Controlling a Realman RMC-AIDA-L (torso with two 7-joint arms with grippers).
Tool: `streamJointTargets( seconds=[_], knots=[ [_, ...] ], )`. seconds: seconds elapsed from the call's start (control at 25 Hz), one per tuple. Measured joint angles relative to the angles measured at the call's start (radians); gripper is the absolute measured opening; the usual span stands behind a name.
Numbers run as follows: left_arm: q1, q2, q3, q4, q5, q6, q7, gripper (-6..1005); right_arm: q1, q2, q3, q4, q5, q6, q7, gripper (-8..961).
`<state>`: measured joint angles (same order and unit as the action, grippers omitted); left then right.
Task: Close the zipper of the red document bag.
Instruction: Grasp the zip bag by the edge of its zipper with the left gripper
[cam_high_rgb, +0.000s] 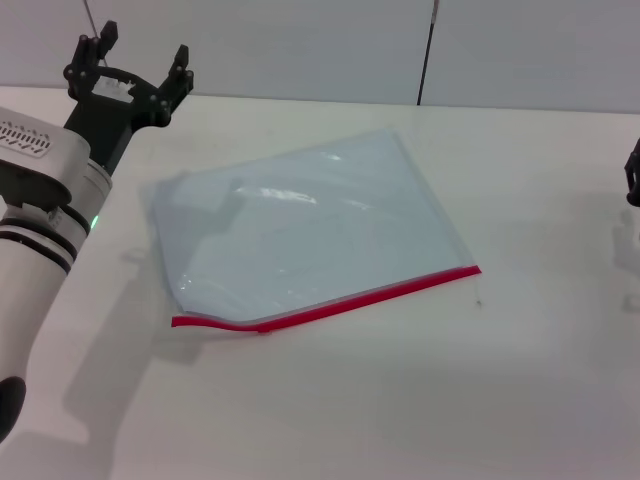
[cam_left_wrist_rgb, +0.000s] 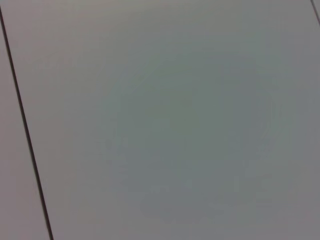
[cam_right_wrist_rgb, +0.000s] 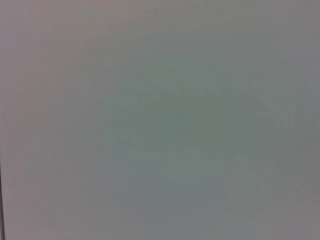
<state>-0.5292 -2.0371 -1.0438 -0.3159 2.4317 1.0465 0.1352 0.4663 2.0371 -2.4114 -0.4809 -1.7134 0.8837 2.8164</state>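
1. Your left gripper is up at the far left corner of the table, fingers spread wide with nothing between them. It's lifted off the surface and well apart from the bag.

2. Your right gripper only just pokes in at the right edge of the head view. I can't tell whether it's open or shut from that sliver, so I won't guess. It sits well clear of the bag too.

3. Both wrist cams show only plain grey wall, so you get no help there. Work off the head view.

4. The red document bag lies flat in the middle of the table, turned at an angle. The zipper runs along the edge nearest you, from a left end near the front left corner up to the right corner.

5. I can't make out the slider for sure. There's a small bump on the strip toward its left end, and the left stretch looks slightly lifted, so that might be it.

6. Step-wise, I'd say you're at the very start: nothing is gripped and the approach hasn't begun.

7. Next move probably needs one gripper pinning the bag near a zipper end while the other comes down low onto the slider. The plastic looks slick and floppy, so expect it to slide if you pull without an anchor.
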Motion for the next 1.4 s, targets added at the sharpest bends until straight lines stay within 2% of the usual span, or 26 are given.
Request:
streamJointTargets(
  seconds=[1.12, 1.28, 1.4],
  knots=[
    [-0.004, 0.002, 0.001, -0.004, 0.002, -0.002, 0.001, 847, 0.000, -0.002, 0.003, 0.004, 0.000, 0.000, 0.000, 511],
    [-0.002, 0.001, 0.021, -0.045, 0.008, -0.015, -0.009, 846, -0.001, -0.002, 0.004, 0.007, 0.000, 0.000, 0.000, 511],
    [0.005, 0.006, 0.053, -0.120, 0.010, -0.085, -0.001, 845, -0.006, -0.002, 0.005, 0.009, 0.000, 0.000, 0.000, 512]
  ],
)
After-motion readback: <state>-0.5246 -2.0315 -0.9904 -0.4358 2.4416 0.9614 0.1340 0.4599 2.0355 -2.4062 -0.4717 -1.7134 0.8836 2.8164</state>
